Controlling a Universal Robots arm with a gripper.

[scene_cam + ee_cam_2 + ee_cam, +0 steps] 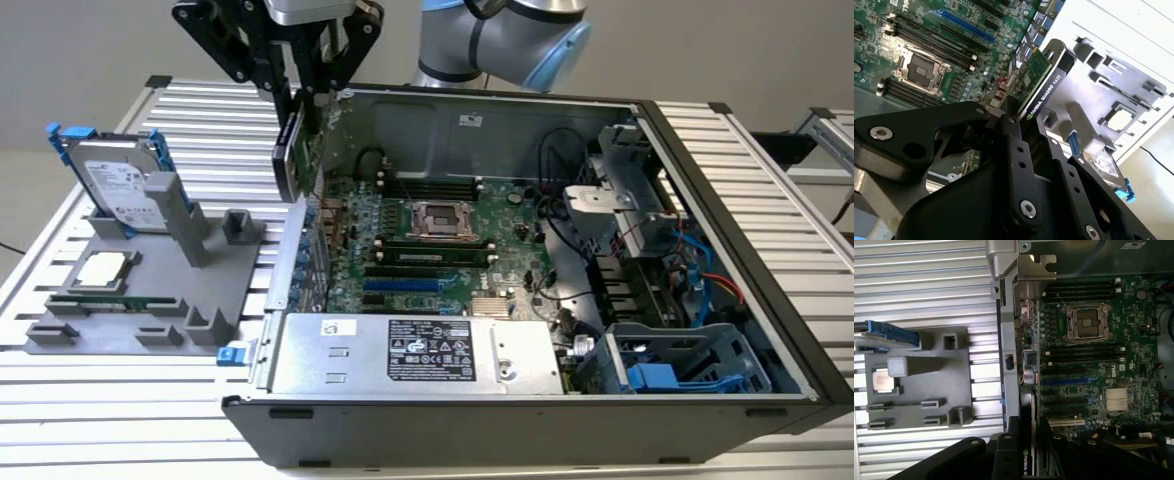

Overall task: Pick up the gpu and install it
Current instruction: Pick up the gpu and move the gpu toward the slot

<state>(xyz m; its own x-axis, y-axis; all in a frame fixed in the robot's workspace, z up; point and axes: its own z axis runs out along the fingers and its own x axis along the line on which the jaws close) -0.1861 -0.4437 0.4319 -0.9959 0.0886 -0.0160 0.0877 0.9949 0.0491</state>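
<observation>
The gpu (287, 155) hangs on edge in the air, its black cooler face towards the exterior view's left and its green board towards the case. My gripper (304, 98) is shut on its upper end, over the case's wall on the exterior view's left. In the second wrist view the gpu (1041, 80) sticks out from between the black fingers (1013, 137), above the motherboard (929, 45). The first wrist view has the card's edge (1029, 460) in line with the case wall (1008, 385), beside the expansion slots (1069, 381).
The open computer case (747, 250) holds the motherboard (427, 245), a silver power supply (414, 350) and a blue drive cage (681, 365). On the exterior view's left a grey fixture (147, 300) carries a hard drive with blue rails (114, 185), a processor (104, 270) and a memory stick (114, 301).
</observation>
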